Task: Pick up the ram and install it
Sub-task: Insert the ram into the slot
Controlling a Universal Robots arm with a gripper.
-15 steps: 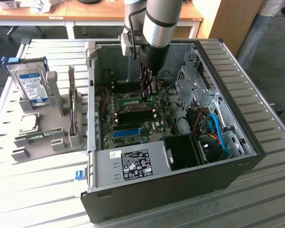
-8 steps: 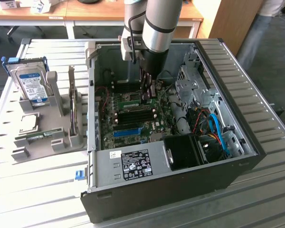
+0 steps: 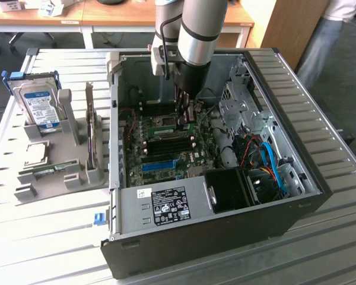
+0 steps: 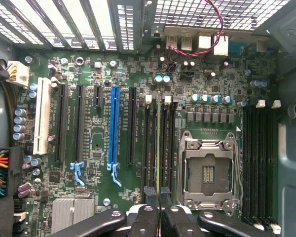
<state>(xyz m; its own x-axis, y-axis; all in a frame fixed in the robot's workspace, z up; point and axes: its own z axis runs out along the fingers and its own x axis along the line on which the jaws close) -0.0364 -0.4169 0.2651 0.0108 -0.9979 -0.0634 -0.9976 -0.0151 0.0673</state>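
My fingers (image 4: 155, 217) sit closest, pressed together and clamped on the ram (image 4: 158, 148). I see the ram edge-on as a thin green line. It runs along the black memory slots, between the long blue slot (image 4: 113, 123) and the empty processor socket (image 4: 209, 170). I cannot tell whether its lower edge touches a slot.

Everything stands on a bench (image 3: 320, 249) of ribbed, pale grey metal slats. At the exterior view's left a grey holder (image 3: 71, 178) rests on it. The holder carries an upright hard drive (image 3: 40, 104), a square silver processor chip (image 3: 35, 153) and a second green stick (image 3: 47, 171) lying flat. In the middle is the open black computer case (image 3: 225, 237), with my arm (image 3: 196, 29) reaching down into it. Behind the bench are wooden desks (image 3: 107, 15) on a dark floor. At the exterior view's right a person's trouser leg (image 3: 317, 44) stands beside a wooden panel.

The hard drive has a blue and white label, but its print is too small for me to read. The power supply inside the case bears a black sticker (image 3: 172, 205) with white print and symbols, also illegible. The white lettering on the motherboard is too fine to make out.
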